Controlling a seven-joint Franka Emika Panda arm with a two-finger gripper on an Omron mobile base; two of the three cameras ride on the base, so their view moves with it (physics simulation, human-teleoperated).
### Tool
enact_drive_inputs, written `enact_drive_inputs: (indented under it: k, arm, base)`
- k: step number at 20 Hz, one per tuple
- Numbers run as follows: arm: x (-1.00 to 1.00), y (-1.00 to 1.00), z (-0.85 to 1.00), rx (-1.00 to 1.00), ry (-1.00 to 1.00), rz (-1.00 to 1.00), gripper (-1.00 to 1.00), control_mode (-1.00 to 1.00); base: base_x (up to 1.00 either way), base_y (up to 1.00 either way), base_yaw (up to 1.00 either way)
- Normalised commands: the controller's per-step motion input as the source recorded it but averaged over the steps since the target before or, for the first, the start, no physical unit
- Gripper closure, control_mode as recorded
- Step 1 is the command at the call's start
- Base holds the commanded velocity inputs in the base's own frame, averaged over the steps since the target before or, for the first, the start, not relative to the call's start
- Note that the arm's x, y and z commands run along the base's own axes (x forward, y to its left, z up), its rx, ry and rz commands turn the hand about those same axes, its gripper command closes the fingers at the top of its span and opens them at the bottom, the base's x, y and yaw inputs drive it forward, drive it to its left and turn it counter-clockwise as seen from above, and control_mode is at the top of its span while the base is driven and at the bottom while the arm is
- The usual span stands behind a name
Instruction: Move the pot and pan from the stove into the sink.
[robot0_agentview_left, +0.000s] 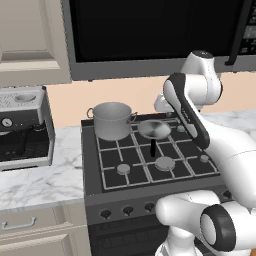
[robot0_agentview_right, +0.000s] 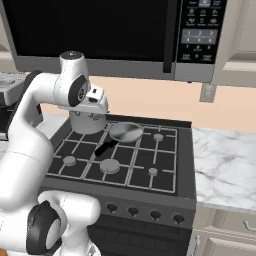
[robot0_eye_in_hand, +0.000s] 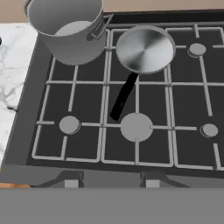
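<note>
Gripper (robot0_eye_in_hand: 112, 181) above the stove's (robot0_eye_in_hand: 26, 109) front edge, jaw state indiscernible, holding nothing; pan (robot0_eye_in_hand: 145, 48) lies ahead, handle (robot0_eye_in_hand: 124, 95) pointing back toward the gripper; pot (robot0_eye_in_hand: 68, 28) ahead-left.

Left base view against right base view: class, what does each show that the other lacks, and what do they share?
Left only: the pot unobstructed. Right only: a keypad on the microwave and a wall outlet. Both: stove, pan, arm, coffee machine and marble counter right of the stove.
</note>
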Motion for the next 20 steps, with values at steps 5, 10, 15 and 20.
enact_drive_inputs:
  k: [5, 10, 15, 20]
  arm:
    - [-0.14, 0.00, -0.06, 0.00, 0.00, 0.00, -1.00, -1.00]
    - [-0.02, -0.02, -0.27, 0.00, 0.00, 0.00, -1.00, -1.00]
    - [0.12, -0.11, -0.34, 0.00, 0.04, 0.00, -1.00, -1.00]
    - [0.17, -0.03, -0.36, 0.00, 0.02, -0.03, -1.00, -1.00]
  base:
    - [0.00, 0.00, 0.00]
    - [0.00, 0.00, 0.00]
    - [0.00, 0.00, 0.00]
    - [0.00, 0.00, 0.00]
